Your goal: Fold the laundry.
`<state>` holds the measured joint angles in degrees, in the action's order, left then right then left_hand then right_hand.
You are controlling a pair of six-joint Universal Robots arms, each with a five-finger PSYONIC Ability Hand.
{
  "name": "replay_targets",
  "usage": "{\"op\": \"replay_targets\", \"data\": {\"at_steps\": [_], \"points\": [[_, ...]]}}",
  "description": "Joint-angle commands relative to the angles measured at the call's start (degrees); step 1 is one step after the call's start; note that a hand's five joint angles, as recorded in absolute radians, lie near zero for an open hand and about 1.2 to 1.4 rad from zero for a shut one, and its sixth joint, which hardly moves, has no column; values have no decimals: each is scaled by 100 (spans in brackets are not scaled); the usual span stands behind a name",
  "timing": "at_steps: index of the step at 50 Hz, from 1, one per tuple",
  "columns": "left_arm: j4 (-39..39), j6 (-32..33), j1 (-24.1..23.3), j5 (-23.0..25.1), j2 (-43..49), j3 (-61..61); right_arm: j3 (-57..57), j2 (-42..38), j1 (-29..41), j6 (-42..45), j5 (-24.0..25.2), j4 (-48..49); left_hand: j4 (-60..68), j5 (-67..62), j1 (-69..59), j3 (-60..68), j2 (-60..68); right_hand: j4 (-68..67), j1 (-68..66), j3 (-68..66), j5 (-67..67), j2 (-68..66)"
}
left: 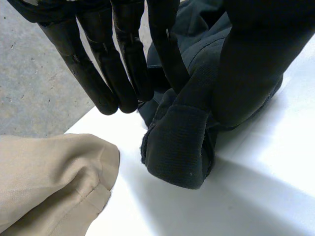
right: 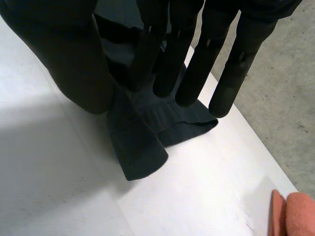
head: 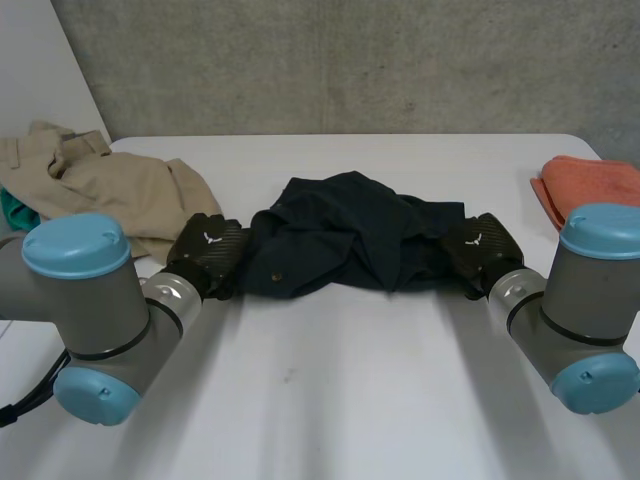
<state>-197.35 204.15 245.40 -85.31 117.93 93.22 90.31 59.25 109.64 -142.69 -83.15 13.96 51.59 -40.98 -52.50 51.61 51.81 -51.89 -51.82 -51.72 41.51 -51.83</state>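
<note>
Item: navy garment (head: 345, 235), centre of frame in the head view. It sits bunched and creased on the white counter (head: 330, 400), with no flat panel and no clean fold line.
Left hand (head: 205, 250): at the garment's left end. Its wrist view has the thumb and a straight finger pinching a wad of the cloth, and a cuffed end (left: 179, 152) droops below the thumb.
Right hand (head: 480, 248): at the garment's right end. Thumb and straight fingers nip an edge of the cloth, with a flap hanging under them.
Other laundry: tan trousers (head: 100, 180) are heaped at upper left over a scrap of teal cloth (head: 12, 210). An orange towel (head: 590, 190) lies at the upper right edge; I cannot tell if it is folded.
Progress: early, by my reading. The garment is held at both ends but not spread.
Left to do: likely stretch it flat, fold it, then do the trousers.
</note>
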Motion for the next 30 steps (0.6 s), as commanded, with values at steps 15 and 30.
{"op": "replay_targets", "data": {"at_steps": [15,30], "points": [[-312,758,368,-1083,503,-1675,320,851,-127,-259,-386,-447,2841,-2902,-2750,2839,2819,4189,4182,4172,-4151,4183],[-1377,337,-440,-864,-16,-4144,355,1317,-487,-549,-430,-640,2841,-2902,-2750,2839,2819,4189,4182,4172,-4151,4183]]}}
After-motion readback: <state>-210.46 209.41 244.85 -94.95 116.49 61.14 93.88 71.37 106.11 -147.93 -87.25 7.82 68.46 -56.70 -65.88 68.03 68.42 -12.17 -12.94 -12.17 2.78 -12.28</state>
